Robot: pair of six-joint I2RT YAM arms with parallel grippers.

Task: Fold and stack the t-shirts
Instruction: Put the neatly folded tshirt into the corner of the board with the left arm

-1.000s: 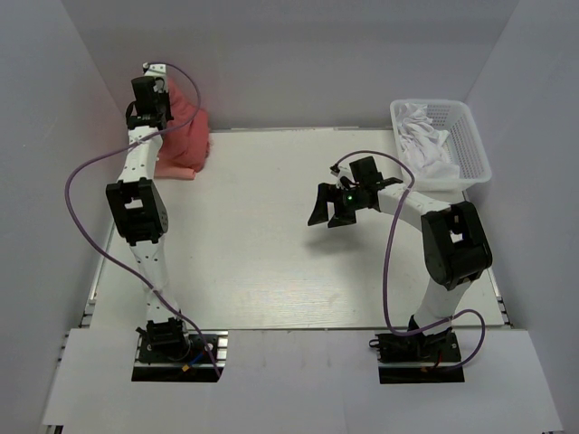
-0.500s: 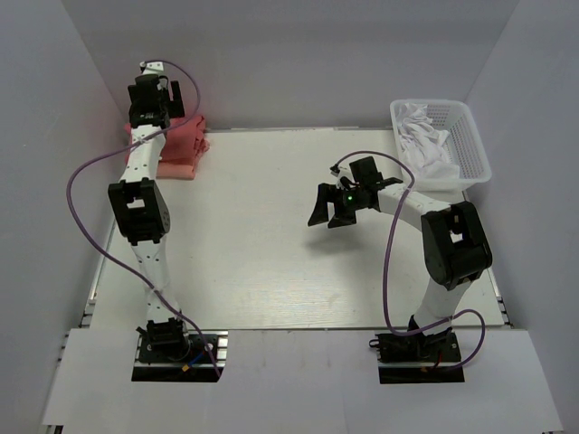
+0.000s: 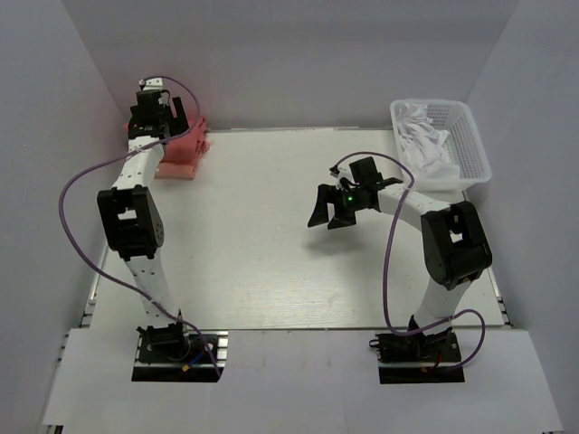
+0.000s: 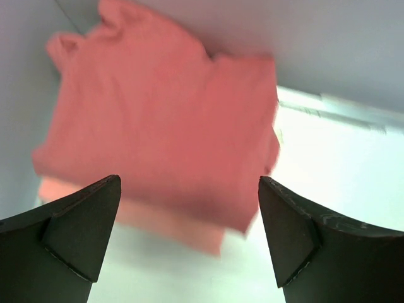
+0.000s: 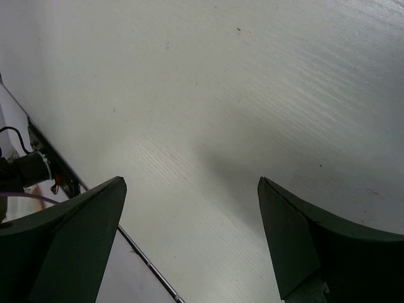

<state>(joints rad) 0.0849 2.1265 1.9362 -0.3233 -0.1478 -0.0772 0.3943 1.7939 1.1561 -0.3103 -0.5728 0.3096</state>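
T-shirts (image 4: 158, 126): soft, light, limp; probably best pinched at a folded edge.
Left gripper (image 4: 189, 237): wide apart, empty, above them.
Right gripper (image 5: 189, 240): wide apart, empty.

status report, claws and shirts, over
Left claw open above the shirts, empty. Right claw open, empty, over mid table. Shirts folded, stacked in the far left corner. Nothing in the way.
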